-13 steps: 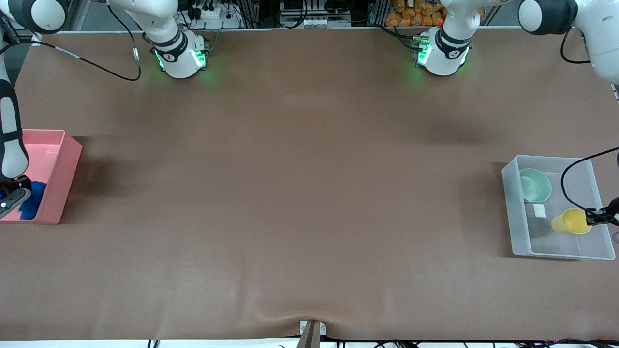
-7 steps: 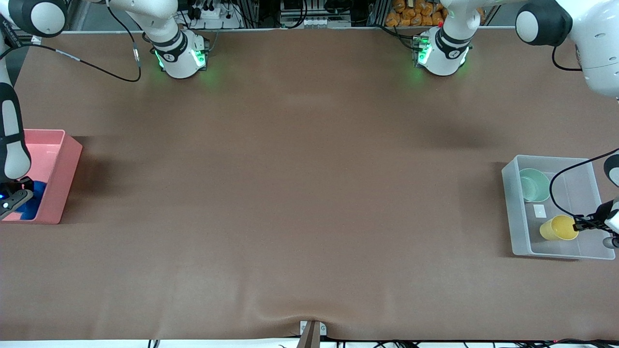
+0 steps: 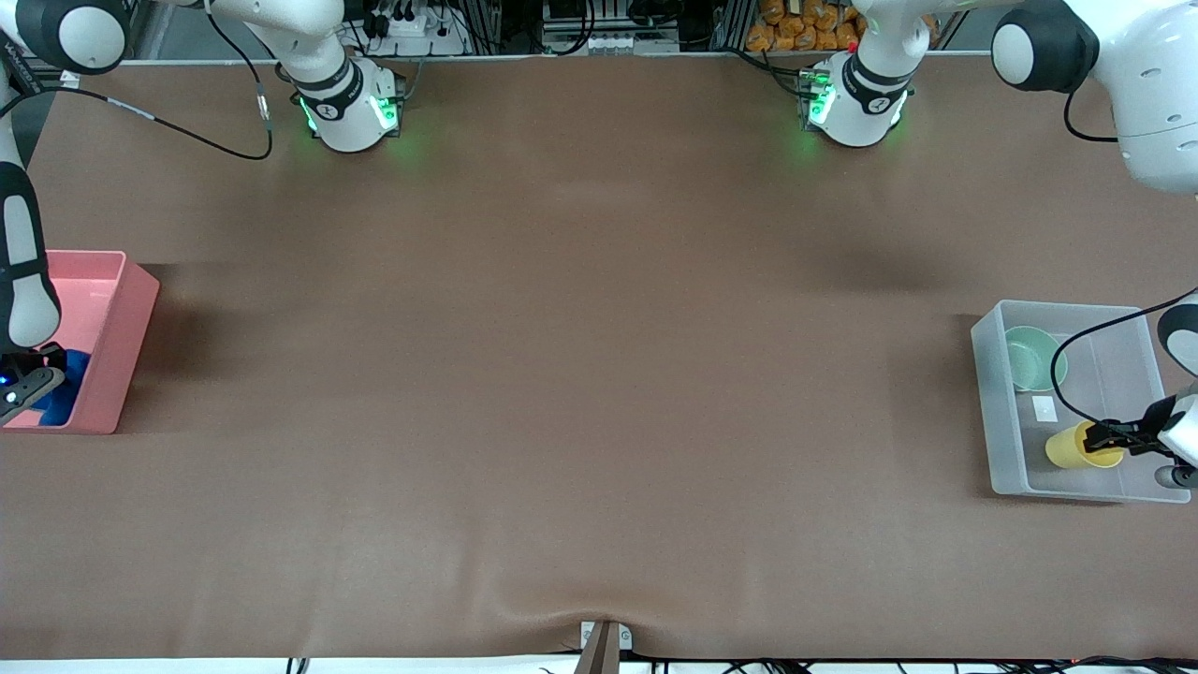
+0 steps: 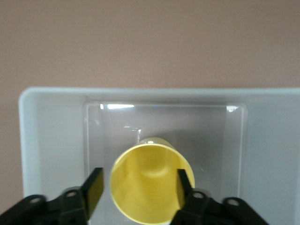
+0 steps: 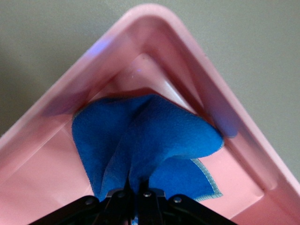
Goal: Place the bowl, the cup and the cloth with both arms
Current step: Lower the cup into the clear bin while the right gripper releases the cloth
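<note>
The yellow cup (image 3: 1070, 450) stands upright in the clear bin (image 3: 990, 412) at the left arm's end of the table. The mint green bowl (image 3: 1034, 358) sits in the same bin, farther from the front camera. My left gripper (image 3: 1107, 438) is open at the cup's mouth. In the left wrist view (image 4: 138, 182), one finger is inside the cup (image 4: 150, 185) and the other stands outside the rim with a gap. My right gripper (image 3: 23, 386) is shut on the blue cloth (image 3: 64, 395) inside the pink bin (image 3: 131, 328). In the right wrist view, the cloth (image 5: 150, 136) bunches up from the gripper (image 5: 140, 186).
A small white label (image 3: 1044, 408) lies on the clear bin's floor between bowl and cup. The two bins stand at the table's two ends with bare brown mat (image 3: 580, 374) between them. A black cable hangs near the left gripper.
My left gripper and the cup have sunk lower into the clear bin and shifted toward the table's middle. My right gripper with the cloth has barely moved.
</note>
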### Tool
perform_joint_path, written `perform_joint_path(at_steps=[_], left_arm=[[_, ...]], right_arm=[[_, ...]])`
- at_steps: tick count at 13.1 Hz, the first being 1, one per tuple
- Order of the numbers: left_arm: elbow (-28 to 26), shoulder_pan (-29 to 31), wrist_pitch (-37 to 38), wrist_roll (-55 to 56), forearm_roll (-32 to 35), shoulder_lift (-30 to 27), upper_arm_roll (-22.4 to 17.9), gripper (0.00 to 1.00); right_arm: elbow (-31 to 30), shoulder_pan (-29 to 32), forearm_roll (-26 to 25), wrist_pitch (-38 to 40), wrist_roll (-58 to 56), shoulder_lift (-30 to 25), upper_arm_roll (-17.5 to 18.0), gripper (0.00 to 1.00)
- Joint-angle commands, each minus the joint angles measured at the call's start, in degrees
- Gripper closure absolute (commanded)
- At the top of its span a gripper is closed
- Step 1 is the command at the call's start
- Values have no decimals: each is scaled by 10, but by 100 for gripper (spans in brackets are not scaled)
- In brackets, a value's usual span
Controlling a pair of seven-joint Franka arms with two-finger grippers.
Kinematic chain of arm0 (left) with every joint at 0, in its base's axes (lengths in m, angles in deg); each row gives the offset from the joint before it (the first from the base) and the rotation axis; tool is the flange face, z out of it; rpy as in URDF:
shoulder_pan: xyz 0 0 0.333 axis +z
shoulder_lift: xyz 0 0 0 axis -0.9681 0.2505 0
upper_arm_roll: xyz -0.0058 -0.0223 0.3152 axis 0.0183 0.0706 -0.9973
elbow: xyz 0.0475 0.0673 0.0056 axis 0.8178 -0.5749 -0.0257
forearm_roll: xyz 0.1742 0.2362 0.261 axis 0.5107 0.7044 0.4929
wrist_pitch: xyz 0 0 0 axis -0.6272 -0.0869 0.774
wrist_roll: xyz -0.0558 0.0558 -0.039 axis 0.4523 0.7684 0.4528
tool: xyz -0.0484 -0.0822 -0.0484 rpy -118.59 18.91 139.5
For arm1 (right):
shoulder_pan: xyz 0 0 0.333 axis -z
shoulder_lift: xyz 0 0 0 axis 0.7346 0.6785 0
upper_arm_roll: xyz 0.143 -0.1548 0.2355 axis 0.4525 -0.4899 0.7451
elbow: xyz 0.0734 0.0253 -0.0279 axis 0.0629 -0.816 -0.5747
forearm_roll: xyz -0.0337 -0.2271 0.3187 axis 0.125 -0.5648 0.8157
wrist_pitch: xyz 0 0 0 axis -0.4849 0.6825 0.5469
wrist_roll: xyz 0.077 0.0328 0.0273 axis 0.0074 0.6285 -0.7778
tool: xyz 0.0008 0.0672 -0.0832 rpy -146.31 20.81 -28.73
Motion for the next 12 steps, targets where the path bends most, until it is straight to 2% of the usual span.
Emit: perform_joint_path(at_steps=[1, 2, 3, 4, 6, 9, 12], left_arm=[[-5, -13, 15, -7, -9, -33, -7, 0], [-12, -16, 34, -6, -8, -49, -7, 0], [-20, -27, 64, -2, -7, -69, -7, 0], [-30, -34, 89, -1, 4, -91, -7, 0], [-40, -42, 141, 1, 41, -129, -7, 0], [-44, -56, 218, 110, 52, -183, -5, 0], [-56, -86, 257, 134, 89, -229, 4, 0]], right_arm=[[12, 8, 9, -1, -11, 10, 6, 100], [12, 8, 9, -1, -11, 10, 6, 93], [12, 7, 9, 0, -11, 9, 5, 21], [12, 8, 10, 3, -10, 6, 6, 0], [13, 5, 10, 26, -9, -16, 6, 0], [15, -1, 10, 132, -9, -86, 6, 0], [14, -6, 11, 220, 2, -159, 6, 0]])
